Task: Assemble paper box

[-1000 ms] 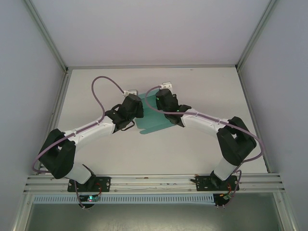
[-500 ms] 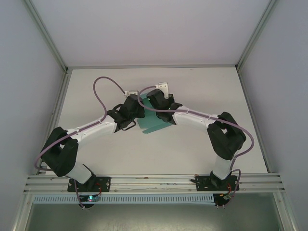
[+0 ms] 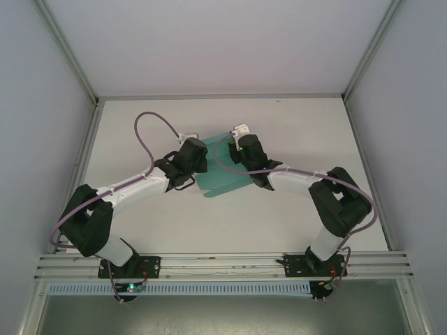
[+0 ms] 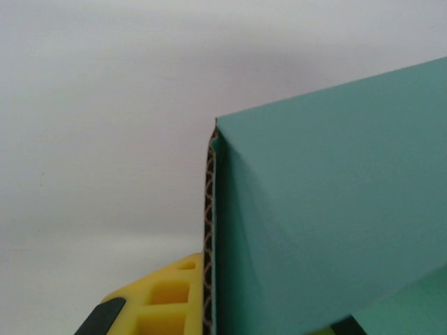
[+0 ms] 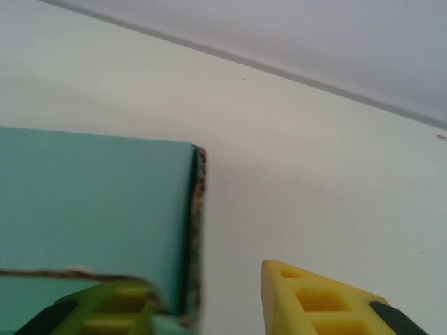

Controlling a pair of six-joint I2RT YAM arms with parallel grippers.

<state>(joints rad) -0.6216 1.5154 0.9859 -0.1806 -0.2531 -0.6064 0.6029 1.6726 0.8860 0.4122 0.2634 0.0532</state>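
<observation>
Main risk: the paper box (image 3: 222, 178) is only part-folded and looks like thin fluted card, so a wall could crease off its score line or buckle if my two claws load it unevenly. Second risk: nothing seems to pin it to the table (image 3: 314, 132), so a sideways push would likely slide the whole thing instead of folding it. Third: both wrists sit close together over the card, so a careless swing could knock them together. The box lies mid-table between my claws, with a flat part running toward my bases. My right gripper (image 5: 202, 283) has its fingers apart and clamps nothing. A raised teal wall ends in a raw edge between them, hard by the left finger (image 5: 105, 307) and well clear of the right finger (image 5: 328, 300). If it closes off-line it would pinch the corner and dent it. My left gripper (image 3: 199, 160) is at the box's left side. In its wrist view one yellow finger (image 4: 167, 300) sits just outside a standing wall's fluted edge. The other is mostly hidden behind the panel, so I can't tell whether it's clamped.
</observation>
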